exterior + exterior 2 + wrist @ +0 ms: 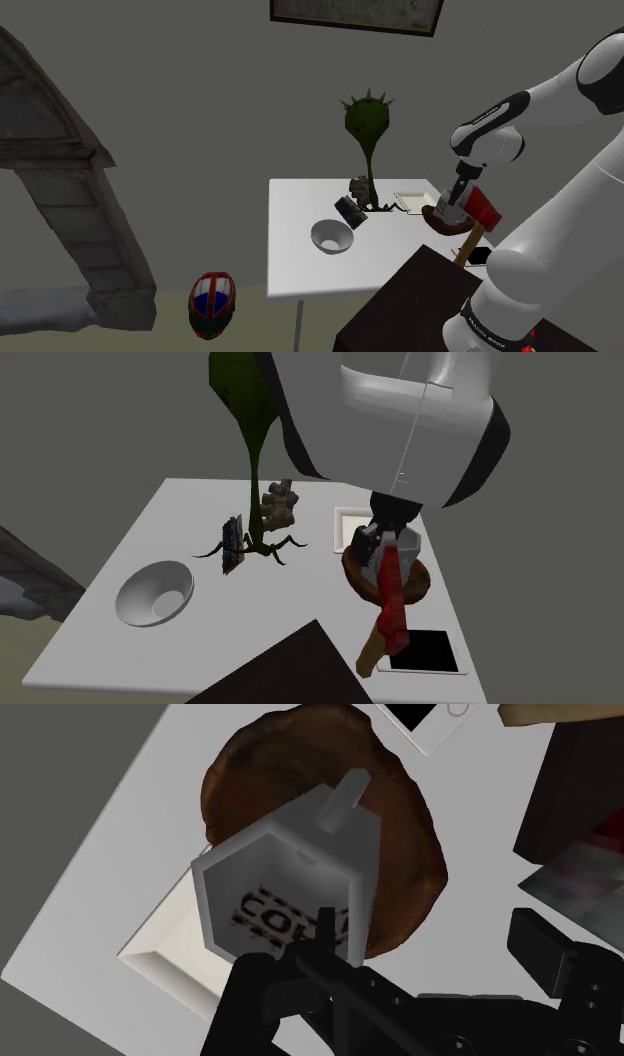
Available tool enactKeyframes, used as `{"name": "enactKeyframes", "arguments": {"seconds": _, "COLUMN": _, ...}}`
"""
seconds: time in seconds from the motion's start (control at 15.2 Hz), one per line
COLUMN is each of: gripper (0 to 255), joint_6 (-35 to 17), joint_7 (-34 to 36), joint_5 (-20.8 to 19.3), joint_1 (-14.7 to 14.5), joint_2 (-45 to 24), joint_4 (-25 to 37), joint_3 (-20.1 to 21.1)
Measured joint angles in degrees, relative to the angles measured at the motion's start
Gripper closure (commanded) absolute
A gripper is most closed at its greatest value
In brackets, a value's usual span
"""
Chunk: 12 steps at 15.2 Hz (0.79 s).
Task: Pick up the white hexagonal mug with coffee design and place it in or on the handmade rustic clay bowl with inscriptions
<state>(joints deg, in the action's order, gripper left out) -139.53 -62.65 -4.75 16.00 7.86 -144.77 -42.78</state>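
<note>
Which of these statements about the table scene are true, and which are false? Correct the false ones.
1. The white mug is at the brown bowl. True.
2. The white bowl holds an axe. False: the white bowl is empty, and the axe, with its red head, is by the brown bowl.
3. A helmet lies on the floor beside the table. True.
4. The green plant stands on the floor. False: it stands on the table, between the white bowl and the brown bowl.
</note>
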Motion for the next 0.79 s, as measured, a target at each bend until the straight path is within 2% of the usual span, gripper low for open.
{"name": "enactKeyframes", "arguments": {"seconds": 0.2, "gripper": 0, "joint_6": 1.0, "joint_7": 0.6, "joint_5": -0.8, "joint_1": 0.2, "joint_2": 0.9, "joint_4": 0.3, "joint_3": 0.2}}
{"name": "enactKeyframes", "arguments": {"seconds": 0.46, "gripper": 0, "joint_6": 7.6, "joint_7": 3.4, "joint_5": -4.4, "joint_1": 1.6, "joint_2": 6.1, "joint_4": 2.5, "joint_3": 2.0}}
{"name": "enactKeyframes", "arguments": {"seconds": 0.79, "gripper": 0, "joint_6": 8.5, "joint_7": 3.8, "joint_5": -4.9, "joint_1": 1.8, "joint_2": 6.8, "joint_4": 2.8, "joint_3": 2.2}}
